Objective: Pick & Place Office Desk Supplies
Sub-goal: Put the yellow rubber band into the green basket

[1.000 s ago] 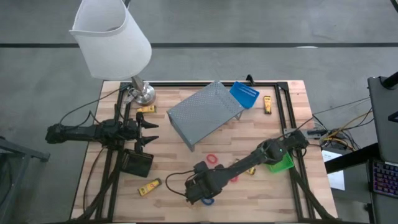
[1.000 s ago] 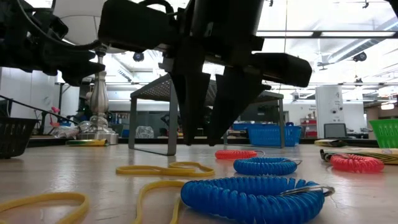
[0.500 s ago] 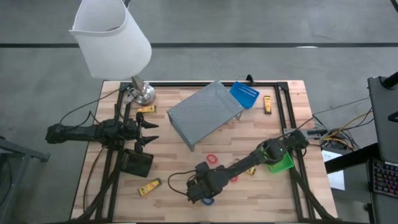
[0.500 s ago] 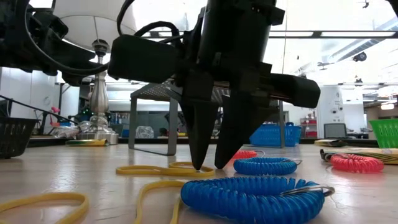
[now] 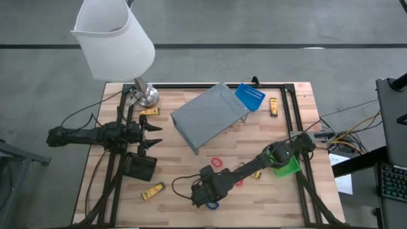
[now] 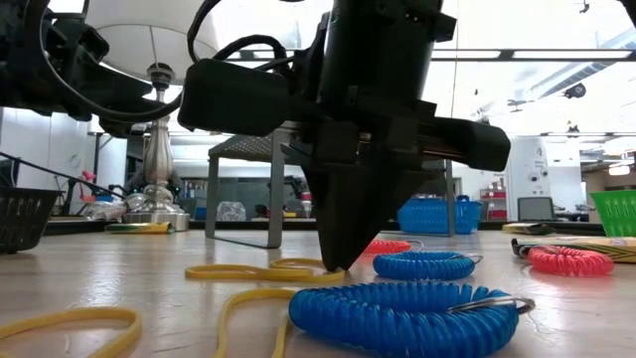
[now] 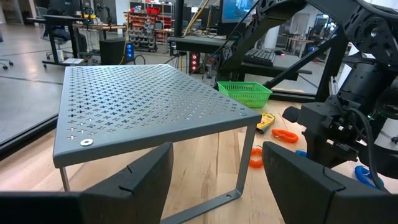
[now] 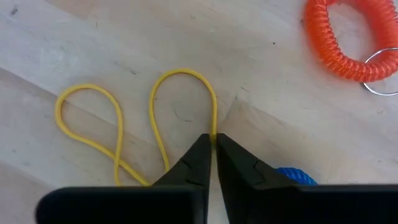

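My right gripper [image 5: 203,194] stands near the table's front edge, pointing steeply down, shut on a thin yellow rubber band [image 8: 168,106] that lies looped on the wood. A blue coil loop [image 6: 407,316] lies just in front of it, and a red coil loop [image 8: 339,43] lies beyond. The black bin [image 5: 140,166], blue bin [image 5: 249,97] and green bin [image 5: 286,166] stand around the table. Yellow oblong pieces [image 5: 152,191] [image 5: 274,107] lie flat. My left gripper [image 5: 156,135] waits open at the left, level above the table. My right gripper pinches one strand of the yellow rubber band [image 8: 214,124], on the side of one of its loops, between its two fingertips [image 6: 343,261]. The fingers come from above, slanting steeply down, tips at the tabletop. The band lies slack and flat on the table.
A grey perforated metal riser [image 5: 210,116] stands mid-table. A lamp with a white shade [image 5: 114,44] stands at the far left corner. A second blue coil [image 6: 424,265] and a red coil [image 6: 568,261] lie near my right gripper. Another yellow band [image 6: 70,323] lies at the front.
My right gripper has sunk a little until its tips reached the table on either side of the yellow band's strand, then it has shut on that strand. The band lies where it was.
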`<state>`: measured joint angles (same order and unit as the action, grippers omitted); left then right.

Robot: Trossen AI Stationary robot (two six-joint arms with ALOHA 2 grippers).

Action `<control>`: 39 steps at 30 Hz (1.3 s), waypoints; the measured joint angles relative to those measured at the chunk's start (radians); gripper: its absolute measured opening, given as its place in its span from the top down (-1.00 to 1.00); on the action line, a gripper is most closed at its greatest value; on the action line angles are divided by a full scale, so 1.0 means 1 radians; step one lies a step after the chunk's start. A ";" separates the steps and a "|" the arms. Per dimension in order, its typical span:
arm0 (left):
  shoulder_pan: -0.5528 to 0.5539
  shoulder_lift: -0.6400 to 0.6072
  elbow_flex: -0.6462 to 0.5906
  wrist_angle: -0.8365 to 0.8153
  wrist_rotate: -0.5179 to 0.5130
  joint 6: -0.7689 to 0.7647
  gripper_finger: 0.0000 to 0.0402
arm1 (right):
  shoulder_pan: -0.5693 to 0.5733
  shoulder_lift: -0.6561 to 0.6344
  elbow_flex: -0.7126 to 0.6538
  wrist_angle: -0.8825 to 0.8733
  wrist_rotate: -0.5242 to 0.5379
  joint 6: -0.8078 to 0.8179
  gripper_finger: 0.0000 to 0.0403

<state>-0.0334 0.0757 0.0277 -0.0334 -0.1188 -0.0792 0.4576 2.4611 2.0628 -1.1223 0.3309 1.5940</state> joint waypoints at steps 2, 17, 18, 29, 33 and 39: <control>0.000 0.000 0.000 0.000 0.000 0.000 -0.26 | 0.000 0.000 0.000 0.001 0.000 -0.001 0.95; 0.000 0.000 0.000 0.000 0.000 0.000 -0.26 | -0.001 -0.001 0.063 -0.068 0.009 -0.038 0.96; 0.000 0.000 0.000 0.000 0.000 0.000 -0.26 | -0.001 -0.001 0.074 -0.087 0.013 -0.039 0.96; 0.000 0.000 0.000 0.000 0.000 0.000 -0.26 | 0.000 -0.001 0.170 -0.277 0.035 -0.063 0.96; 0.000 0.000 0.000 0.000 0.000 0.000 -0.26 | 0.000 -0.003 0.227 -0.333 0.035 -0.083 0.96; 0.000 0.000 0.000 0.000 0.000 0.000 -0.26 | 0.016 -0.021 0.286 -0.446 0.035 -0.076 0.96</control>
<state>-0.0330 0.0757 0.0277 -0.0334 -0.1188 -0.0792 0.4737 2.4403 2.3486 -1.5683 0.3662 1.5185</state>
